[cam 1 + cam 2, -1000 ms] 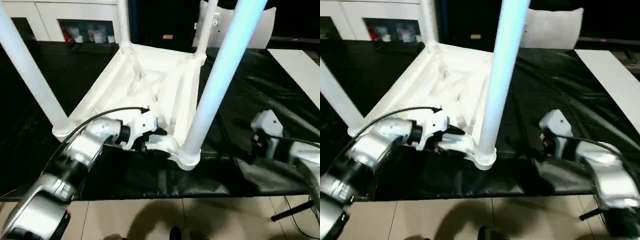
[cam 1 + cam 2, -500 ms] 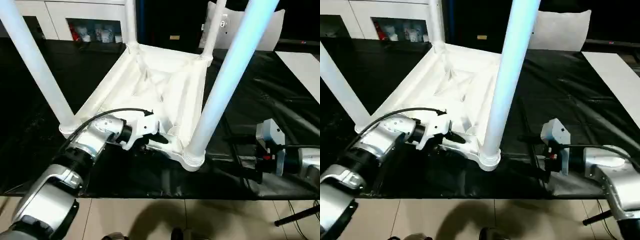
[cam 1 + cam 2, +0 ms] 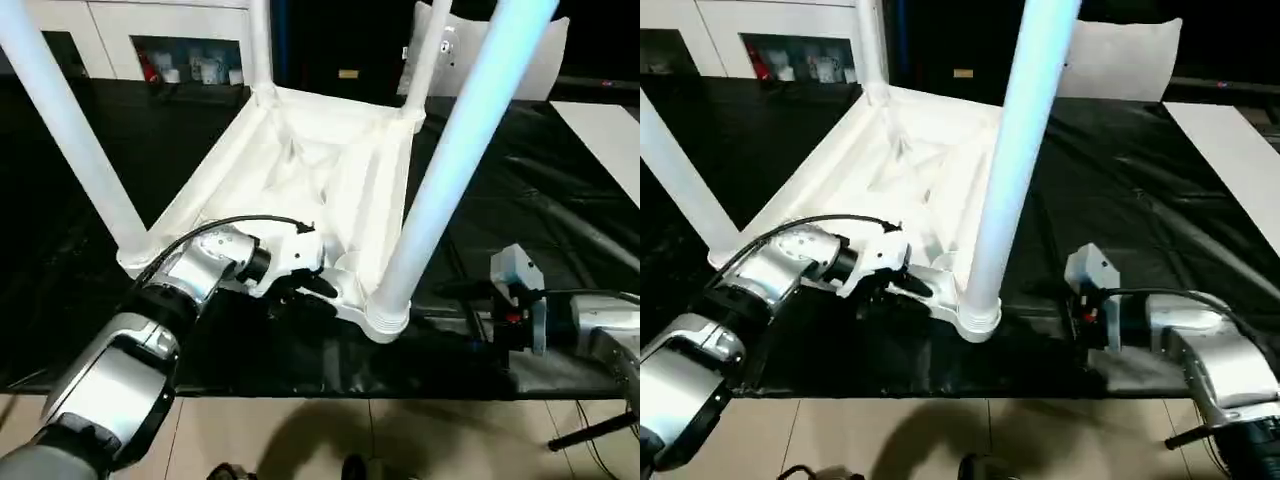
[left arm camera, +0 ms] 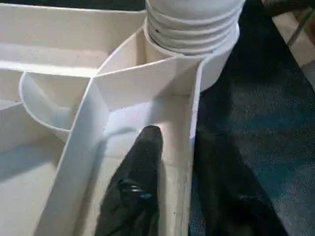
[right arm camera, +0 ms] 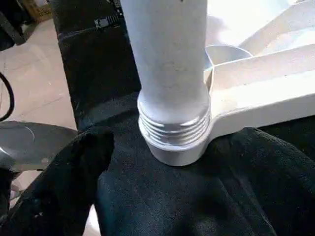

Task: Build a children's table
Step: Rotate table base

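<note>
The children's table [image 3: 330, 170] lies upside down on the black cover, its ribbed underside up and its legs standing in the corner sockets. The near right leg [image 3: 440, 180] rises from its socket [image 3: 385, 318]. My left gripper [image 3: 318, 285] is at the near rim just left of that socket. In the left wrist view one finger [image 4: 142, 162] lies inside the rim wall [image 4: 189, 147] and the other outside, both close against it. My right gripper [image 3: 1065, 300] hovers above the cover to the right of the same leg, open, its finger [image 5: 74, 177] beside the threaded leg base [image 5: 172, 132].
The black cover [image 3: 520, 200] ends at the near table edge, with tiled floor [image 3: 300, 440] below. A white panel [image 3: 600, 130] lies at the far right. White cabinets [image 3: 150, 40] stand behind. The near left leg [image 3: 70, 130] rises over my left forearm.
My left gripper's fingers have closed in on the table's near rim. My right gripper has moved left toward the near right leg. The camera has shifted slightly.
</note>
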You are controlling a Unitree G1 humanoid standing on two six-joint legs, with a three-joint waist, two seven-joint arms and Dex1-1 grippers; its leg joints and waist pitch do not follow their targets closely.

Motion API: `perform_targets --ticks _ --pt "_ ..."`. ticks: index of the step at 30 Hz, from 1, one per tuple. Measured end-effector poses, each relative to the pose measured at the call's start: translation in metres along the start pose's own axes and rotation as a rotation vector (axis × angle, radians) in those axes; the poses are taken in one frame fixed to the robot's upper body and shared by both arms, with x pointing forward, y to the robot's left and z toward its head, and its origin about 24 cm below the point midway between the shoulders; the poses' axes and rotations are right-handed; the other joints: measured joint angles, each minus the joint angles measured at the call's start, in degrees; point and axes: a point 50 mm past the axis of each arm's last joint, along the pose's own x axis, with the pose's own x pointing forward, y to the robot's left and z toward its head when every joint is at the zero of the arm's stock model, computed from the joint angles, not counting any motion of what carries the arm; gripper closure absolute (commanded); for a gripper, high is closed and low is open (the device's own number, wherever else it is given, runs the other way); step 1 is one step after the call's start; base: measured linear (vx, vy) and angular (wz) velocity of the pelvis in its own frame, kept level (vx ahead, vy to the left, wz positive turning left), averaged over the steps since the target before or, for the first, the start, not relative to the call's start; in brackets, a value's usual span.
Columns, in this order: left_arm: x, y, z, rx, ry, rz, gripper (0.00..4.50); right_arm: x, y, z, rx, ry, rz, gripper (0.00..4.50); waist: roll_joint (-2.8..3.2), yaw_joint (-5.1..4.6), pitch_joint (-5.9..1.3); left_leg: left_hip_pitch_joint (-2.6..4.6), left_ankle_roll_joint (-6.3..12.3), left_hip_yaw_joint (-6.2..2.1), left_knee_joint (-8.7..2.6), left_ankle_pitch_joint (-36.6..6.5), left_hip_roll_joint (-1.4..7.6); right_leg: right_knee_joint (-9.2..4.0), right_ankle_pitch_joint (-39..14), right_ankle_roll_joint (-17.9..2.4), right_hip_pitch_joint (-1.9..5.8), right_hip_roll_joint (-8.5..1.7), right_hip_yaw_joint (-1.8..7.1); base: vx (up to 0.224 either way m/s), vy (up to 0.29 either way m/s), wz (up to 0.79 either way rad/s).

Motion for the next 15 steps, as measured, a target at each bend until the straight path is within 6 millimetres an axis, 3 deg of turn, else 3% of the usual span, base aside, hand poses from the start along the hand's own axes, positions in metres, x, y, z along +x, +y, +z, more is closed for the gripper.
perform_targets --ticks 4,10,15 --pt "0.0 0.001 0.0 0.015 0.024 -0.016 3.99 0.001 0.003 0.007 -0.006 -0.002 0.014 0.0 0.01 -0.08 -0.01 0.06 -0.01 0.02 0.0 0.0 0.0 0.0 0.0 0.1 0.05 -0.01 0.0 0.0 0.0 0.0" --pt "0.0 0.001 0.0 0.009 0.035 -0.036 4.41 0.002 0.007 0.041 -0.088 -0.036 0.027 0.0 0.01 -0.06 -0.01 0.08 -0.03 0.02 0.0 0.1 0.0 0.0 0.0 0.3 0.06 -0.02 0.0 0.0 0.0 0.0" --pt "-0.002 0.002 0.001 -0.077 0.023 -0.049 4.46 0.006 -0.002 0.049 -0.122 -0.068 0.0 0.0 0.19 -0.49 -0.03 0.01 0.01 0.15 -0.04 0.0 0.0 -0.01 0.1 0.1 -0.07 -0.05 0.04 0.0 0.0 0.0"
